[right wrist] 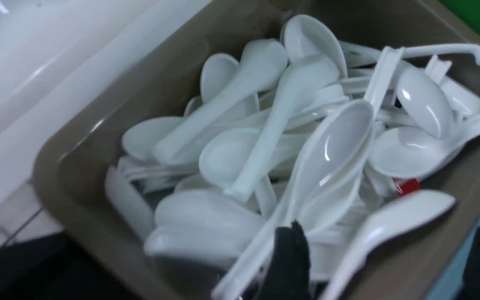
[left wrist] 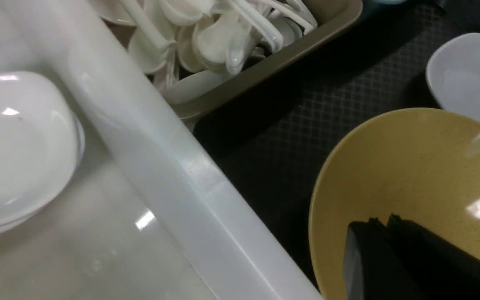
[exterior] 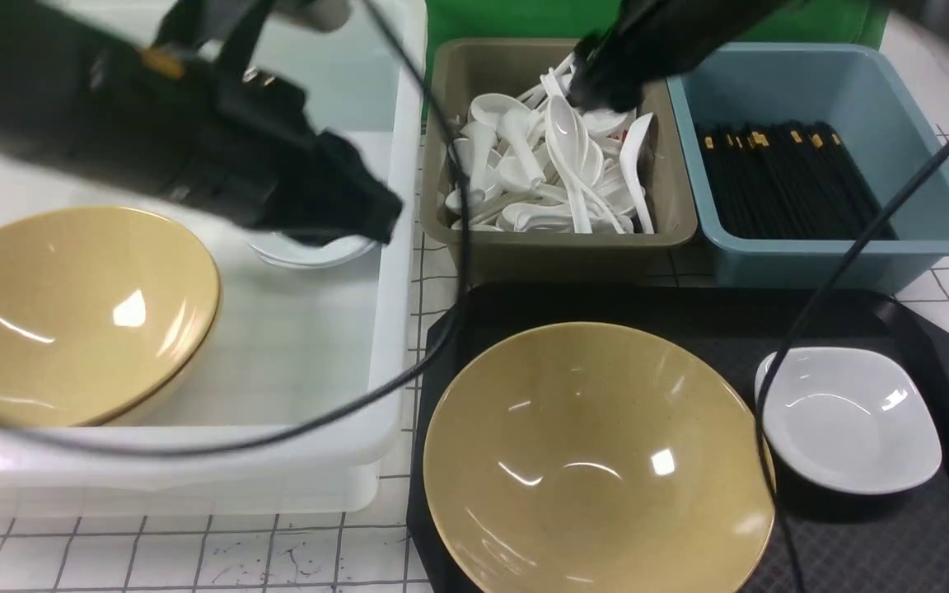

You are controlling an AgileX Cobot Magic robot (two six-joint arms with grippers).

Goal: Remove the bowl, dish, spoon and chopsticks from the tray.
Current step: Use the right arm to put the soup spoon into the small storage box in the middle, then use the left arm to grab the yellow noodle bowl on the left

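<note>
- Left gripper (exterior: 369,212): black, blurred, above the tub's right side. Its fingers (left wrist: 369,258) are pressed together and hold nothing.
- Right gripper (exterior: 602,92): over the far end of the olive bin. Its fingers (right wrist: 290,258) are spread wide with nothing held.
- Bowl (exterior: 598,461): tan, upright, on the tray's left half, nearer the camera than both grippers and to the left gripper's right.
- Dish (exterior: 849,420): white, on the tray just right of the bowl. Whether the two touch cannot be told.
- Tray (exterior: 878,539): black, diamond-textured, its far edge just beside the two bins.
- Marked spoon (right wrist: 406,186): buried in the heap with only a red patch showing, just ahead of the right gripper's gap.
- Spoons (exterior: 549,173): a white heap filling the olive bin (exterior: 557,251), directly beneath the right gripper.
- Chopsticks (exterior: 787,185): black, gold-banded, in rows in the blue bin (exterior: 837,251), right of the right gripper. The task's pair cannot be told from the rest.
- Tub (exterior: 399,272): white. It holds a second bowl (exterior: 71,317) left of the left gripper and a dish stack (exterior: 310,251) beneath it.
- Left cable (exterior: 441,346): drapes over the tub rim.
- Right cable (exterior: 837,272): crosses in front of the dish's left edge.
</note>
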